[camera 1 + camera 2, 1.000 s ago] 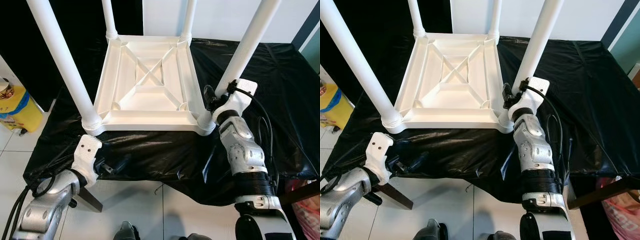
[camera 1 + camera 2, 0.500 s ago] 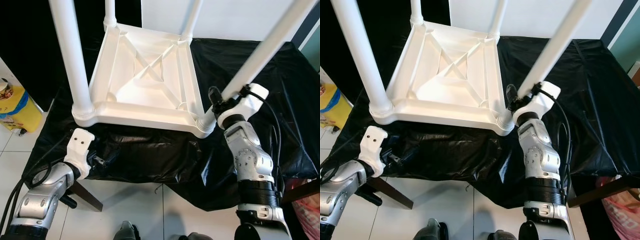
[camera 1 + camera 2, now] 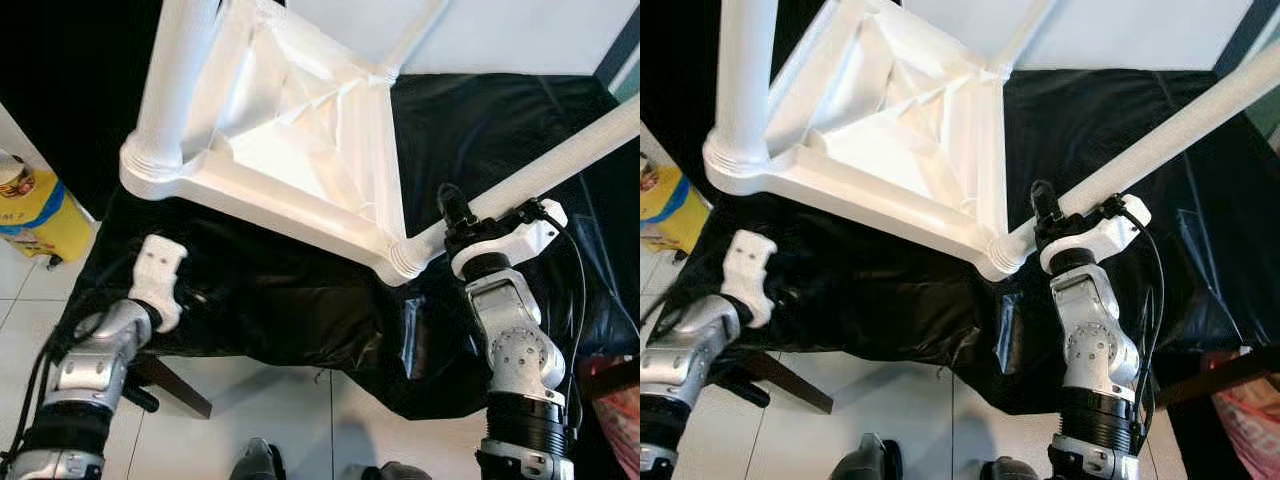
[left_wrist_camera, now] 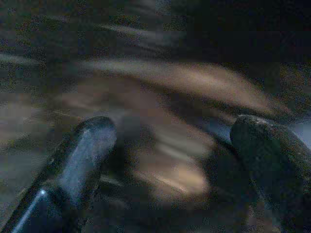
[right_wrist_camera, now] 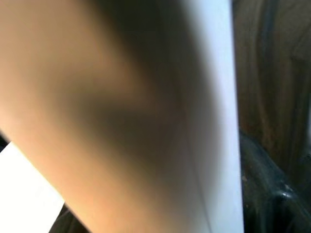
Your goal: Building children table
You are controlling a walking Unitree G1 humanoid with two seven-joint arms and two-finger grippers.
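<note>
Yellow container: on the floor at the far left, beside the cloth-covered work surface. Left gripper: low at the near left edge of the black cloth, forearm raised from the elbow and pointing inward under the lifted corner of the table; its two fingers stand apart with nothing between them, and the wrist view is too dark and blurred to tell what lies ahead of them. Children's table: white plastic, upside down, ribbed underside facing the camera, tilted steeply so that its left near corner rides high off the cloth while the right near corner sits low, close to the cloth. Left near leg: stands up and out of frame from the raised corner. Right near leg: long axis running from the low corner socket up and away to the robot's right, at a shallow slant. Right gripper: closed around this leg just beyond the socket, wrist bent over the top of the forearm, which stands nearly upright below it; the wrist view shows the white tube pressed against one black finger. Judgement: the right arm is the working arm and carries the tilt; the pivot is the low right corner, so any further turn swings the table about the held leg.
</note>
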